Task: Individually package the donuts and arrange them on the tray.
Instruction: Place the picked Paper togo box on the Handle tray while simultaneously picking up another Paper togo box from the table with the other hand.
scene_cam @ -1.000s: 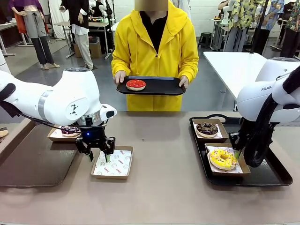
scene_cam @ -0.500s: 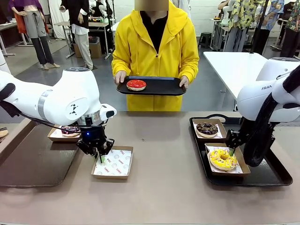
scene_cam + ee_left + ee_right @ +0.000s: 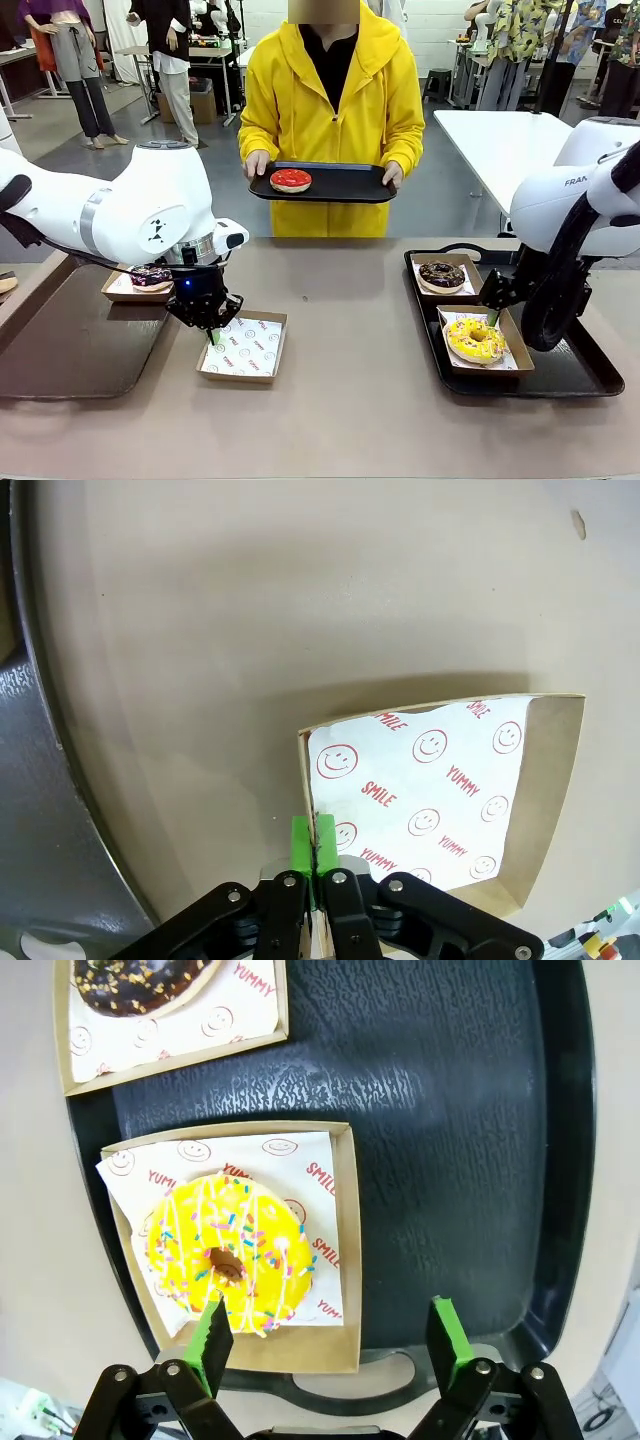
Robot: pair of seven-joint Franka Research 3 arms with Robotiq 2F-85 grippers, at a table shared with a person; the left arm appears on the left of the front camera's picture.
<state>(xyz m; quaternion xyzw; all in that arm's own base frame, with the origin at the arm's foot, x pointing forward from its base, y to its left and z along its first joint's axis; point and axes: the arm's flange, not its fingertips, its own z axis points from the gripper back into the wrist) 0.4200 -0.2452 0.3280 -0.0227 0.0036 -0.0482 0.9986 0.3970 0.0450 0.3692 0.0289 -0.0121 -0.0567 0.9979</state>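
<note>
Pinching the empty box wall at its 9 o'clock edge, left gripper clamped; right gripper spread wide, empty, above yellow donut.

**Three cameras, one worktop**

Front camera looks across the worktop at the person. Left wrist camera peers straight down, close over an empty box, shared with front. Right wrist hovers close above the tray.
</note>
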